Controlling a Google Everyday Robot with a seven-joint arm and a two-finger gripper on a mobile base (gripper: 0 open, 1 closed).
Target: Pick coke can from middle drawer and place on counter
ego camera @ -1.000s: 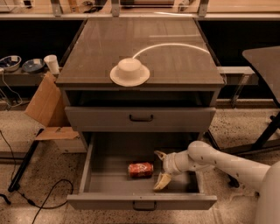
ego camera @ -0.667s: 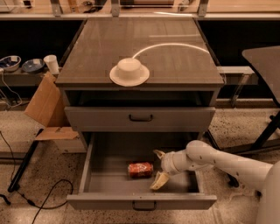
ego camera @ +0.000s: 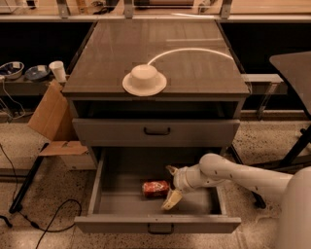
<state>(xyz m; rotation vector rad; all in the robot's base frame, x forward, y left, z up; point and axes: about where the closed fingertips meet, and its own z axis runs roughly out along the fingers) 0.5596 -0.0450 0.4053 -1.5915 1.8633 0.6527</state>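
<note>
The gripper (ego camera: 171, 185) sat inside the middle drawer (ego camera: 121, 206), its fingers spread just right of the coke can (ego camera: 154, 188) and partly covering the can's right end. Whether a finger touched the can could not be told, nor could its lettering be read. The drawer's rear floor was lost in shadow. The robot's arm (ego camera: 238, 176) ran off the right and bottom edges. A dark table (ego camera: 294, 68) was cut by the right edge, and the bench (ego camera: 272, 7) by the top.

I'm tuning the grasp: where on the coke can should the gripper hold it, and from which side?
Probably grip the coke can across its round body, coming from its right end. It lies on its side on the middle drawer floor, and the open gripper sits there, one finger behind, one in front.
</note>
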